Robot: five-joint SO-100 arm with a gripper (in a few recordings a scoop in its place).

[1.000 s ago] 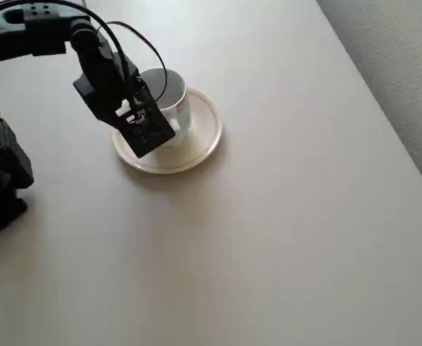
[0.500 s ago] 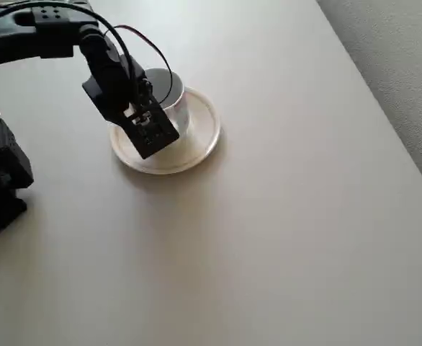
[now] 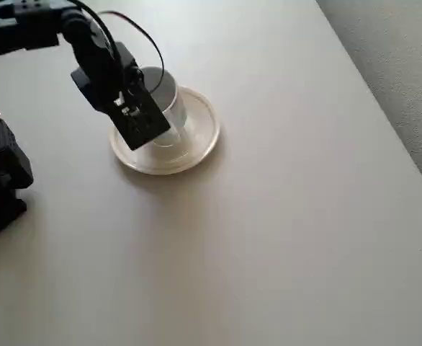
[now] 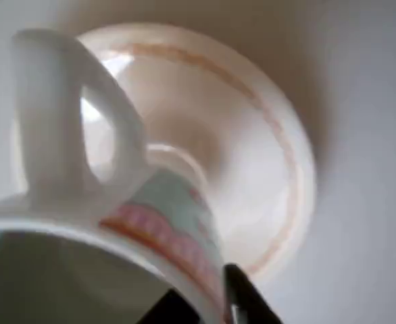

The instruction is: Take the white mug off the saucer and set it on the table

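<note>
The white mug (image 3: 166, 94) hangs tilted just above the saucer (image 3: 202, 137), whose centre ring shows bare beneath it. My black gripper (image 3: 143, 120) is shut on the mug's rim at its near-left side. In the wrist view the mug (image 4: 161, 226) is close up, with its loop handle (image 4: 53, 115) pointing up and a pink-blue print on its side. My gripper (image 4: 205, 305) clamps the rim, a dark fingertip (image 4: 242, 297) outside the wall. The saucer (image 4: 259, 155) lies below on the beige table (image 3: 283, 216).
The arm's black base (image 3: 1, 180) stands at the left edge of the overhead view. The table's straight edge runs down the right side, with grey textured floor (image 3: 402, 50) beyond it. Bare table spreads right of and below the saucer.
The mug has risen off the saucer's centre in my gripper and tilted. Gripper and mug have shifted slightly up and left in the overhead view. The saucer has stayed put.
</note>
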